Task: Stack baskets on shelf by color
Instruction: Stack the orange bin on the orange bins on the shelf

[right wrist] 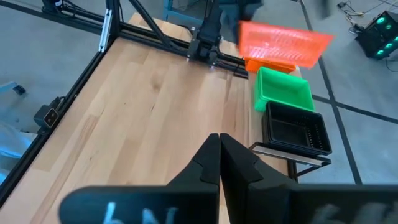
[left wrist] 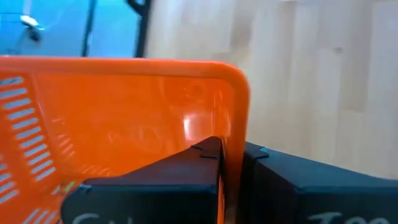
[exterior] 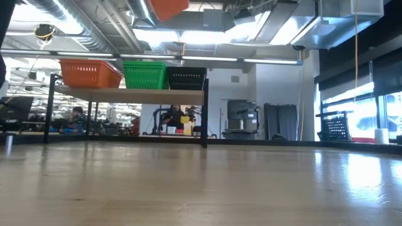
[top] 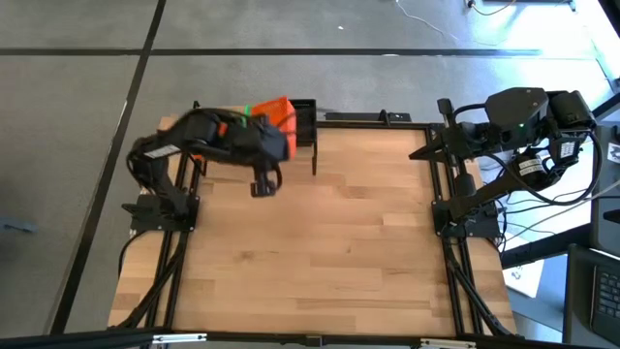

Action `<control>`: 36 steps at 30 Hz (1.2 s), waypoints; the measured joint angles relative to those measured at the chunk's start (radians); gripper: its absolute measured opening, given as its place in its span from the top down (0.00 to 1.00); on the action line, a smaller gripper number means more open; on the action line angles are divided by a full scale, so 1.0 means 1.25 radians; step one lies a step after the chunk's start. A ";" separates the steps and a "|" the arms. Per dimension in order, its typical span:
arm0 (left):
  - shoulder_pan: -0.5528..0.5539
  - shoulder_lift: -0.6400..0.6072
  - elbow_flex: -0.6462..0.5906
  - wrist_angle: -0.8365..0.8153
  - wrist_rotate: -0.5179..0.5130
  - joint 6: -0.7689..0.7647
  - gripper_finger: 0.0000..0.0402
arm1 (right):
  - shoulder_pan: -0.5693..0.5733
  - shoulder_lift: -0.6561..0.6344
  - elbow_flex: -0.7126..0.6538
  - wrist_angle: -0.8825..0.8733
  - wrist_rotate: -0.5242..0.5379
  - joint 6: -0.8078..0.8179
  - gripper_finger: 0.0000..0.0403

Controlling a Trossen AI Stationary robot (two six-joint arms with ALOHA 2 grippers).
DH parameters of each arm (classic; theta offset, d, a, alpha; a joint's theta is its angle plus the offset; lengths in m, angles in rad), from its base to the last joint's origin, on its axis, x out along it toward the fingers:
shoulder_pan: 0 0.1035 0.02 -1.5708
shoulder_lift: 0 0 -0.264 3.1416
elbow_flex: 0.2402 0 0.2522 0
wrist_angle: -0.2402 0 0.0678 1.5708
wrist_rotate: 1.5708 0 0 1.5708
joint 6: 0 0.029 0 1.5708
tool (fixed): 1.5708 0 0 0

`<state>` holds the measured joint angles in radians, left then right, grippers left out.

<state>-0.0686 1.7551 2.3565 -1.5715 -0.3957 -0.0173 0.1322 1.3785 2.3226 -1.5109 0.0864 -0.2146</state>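
Note:
My left gripper (left wrist: 231, 165) is shut on an orange basket (left wrist: 124, 118), held high over the far left of the table (top: 274, 111), above the shelf (exterior: 125, 93). On the shelf's plank stand an orange basket (exterior: 91, 73), a green basket (exterior: 146, 75) and a black basket (exterior: 186, 78), side by side on their bottoms. The held basket shows at the top of the low view (exterior: 168, 7) and blurred in the right wrist view (right wrist: 283, 42). My right gripper (right wrist: 219, 146) waits shut at the table's right edge (top: 420, 152), touching nothing. My left gripper has the orange basket by one side wall (left wrist: 231, 143), close to a rounded rim corner (left wrist: 239, 84). One finger (left wrist: 199, 162) is inside the basket and the other finger (left wrist: 267, 165) outside. The basket is lifted clear of table and shelf and sits tilted.
Black metal uprights (exterior: 205, 119) carry the shelf at the table's far edge. The wooden tabletop (top: 320, 242) stretches bare between the two arm bases. Cables and equipment lie beyond the right edge (top: 552, 194).

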 joint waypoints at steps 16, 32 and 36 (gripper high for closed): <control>0.212 -0.224 -0.246 0.000 0.043 0.057 1.00 | 0.000 0.000 0.000 0.018 0.001 0.001 1.00; 0.306 -0.413 -0.649 -0.001 0.062 0.113 1.00 | 0.000 0.000 0.000 0.039 0.064 -0.003 1.00; 0.338 -0.411 -0.704 0.001 0.050 0.194 1.00 | 0.000 0.000 0.000 0.039 0.071 -0.003 1.00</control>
<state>0.3545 1.2415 1.4767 -1.5707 -0.3331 0.2249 0.1322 1.3785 2.3226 -1.4624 0.1745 -0.2180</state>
